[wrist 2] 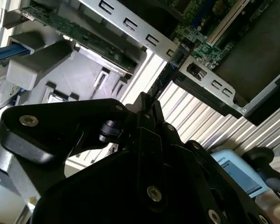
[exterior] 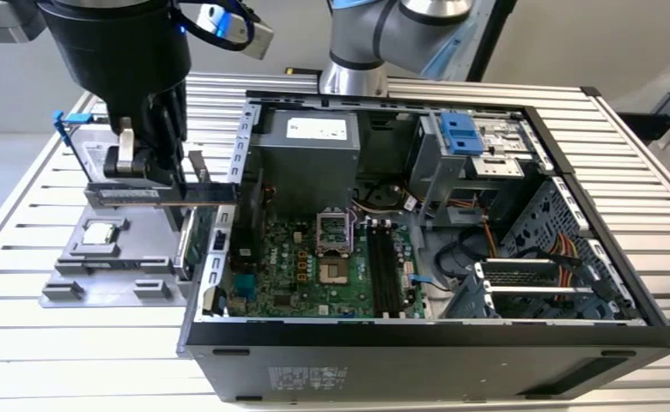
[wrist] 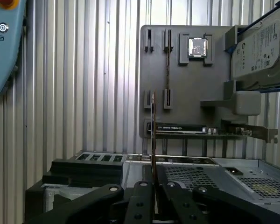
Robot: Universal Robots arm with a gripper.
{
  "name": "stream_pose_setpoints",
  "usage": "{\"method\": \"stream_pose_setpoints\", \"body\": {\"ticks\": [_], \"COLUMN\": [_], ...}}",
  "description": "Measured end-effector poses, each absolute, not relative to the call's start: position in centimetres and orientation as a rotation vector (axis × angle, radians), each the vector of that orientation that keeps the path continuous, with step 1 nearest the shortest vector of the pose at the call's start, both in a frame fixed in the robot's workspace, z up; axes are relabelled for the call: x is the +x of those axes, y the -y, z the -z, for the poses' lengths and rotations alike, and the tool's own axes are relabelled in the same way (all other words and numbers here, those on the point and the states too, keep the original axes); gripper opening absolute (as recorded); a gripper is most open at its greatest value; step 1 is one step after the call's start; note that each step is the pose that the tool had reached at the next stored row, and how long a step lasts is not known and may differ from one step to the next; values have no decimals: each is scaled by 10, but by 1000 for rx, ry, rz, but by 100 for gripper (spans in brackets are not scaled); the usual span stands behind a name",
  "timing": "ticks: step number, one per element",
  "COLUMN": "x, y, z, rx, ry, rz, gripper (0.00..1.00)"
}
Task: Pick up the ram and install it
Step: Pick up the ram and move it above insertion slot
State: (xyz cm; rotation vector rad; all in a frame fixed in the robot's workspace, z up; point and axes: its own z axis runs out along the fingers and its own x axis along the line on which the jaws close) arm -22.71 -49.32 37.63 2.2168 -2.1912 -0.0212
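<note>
Tabletop (exterior: 37, 343) carried the open computer case (exterior: 427, 369), and every place here was read against that case. On the case's floor lay the motherboard (exterior: 301, 266). Outside the case's slotted wall (exterior: 241, 163) sat the grey fixture tray (exterior: 94, 275). Above that tray hung the gripper (wrist: 154, 185), its fingers closed on the ram (wrist: 153, 126), which both wrist views showed edge-on and the exterior view showed lifted off the tray. The stick's free end lay just beside the slotted wall. The likeliest fault, I judged, was that end clipping the wall's rim, which would have knocked the thin board askew in so narrow a pinch. Inside the case, the black memory slots (exterior: 383, 266) ran close to loose cables, so a tilted stick could have jammed at a slot mouth or snagged a wire
</note>
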Motion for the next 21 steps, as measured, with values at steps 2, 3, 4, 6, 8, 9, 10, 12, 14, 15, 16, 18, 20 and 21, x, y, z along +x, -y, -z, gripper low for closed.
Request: {"method": "stream_pose_setpoints", "body": {"ticks": [2, 3, 4, 6, 8, 9, 10, 12, 14, 15, 16, 18, 20, 21], "x": [-224, -223, -222, -219, -216, -215, -213, -211, -207, -206, -204, -201, -198, -196], "y": [493, 493, 493, 493, 493, 493, 493, 493, 493, 493, 493, 493, 493, 493], "z": [-376, -376, -376, -376, -376, -376, -376, -376, -376, -376, -376, -376, -376, -376], "rx": [2217, 2216, 2217, 2217, 2217, 2217, 2217, 2217, 2217, 2217, 2217, 2216, 2217, 2217], "ry": [2192, 2192, 2192, 2192, 2191, 2192, 2192, 2192, 2192, 2192, 2192, 2192, 2192, 2192], "rz": [21, 21, 21, 21, 21, 21, 21, 21, 21, 21, 21, 21, 21, 21], "gripper": [0, 0, 0, 0, 0, 0, 0, 0, 0, 0, 0, 0, 0, 0]}}
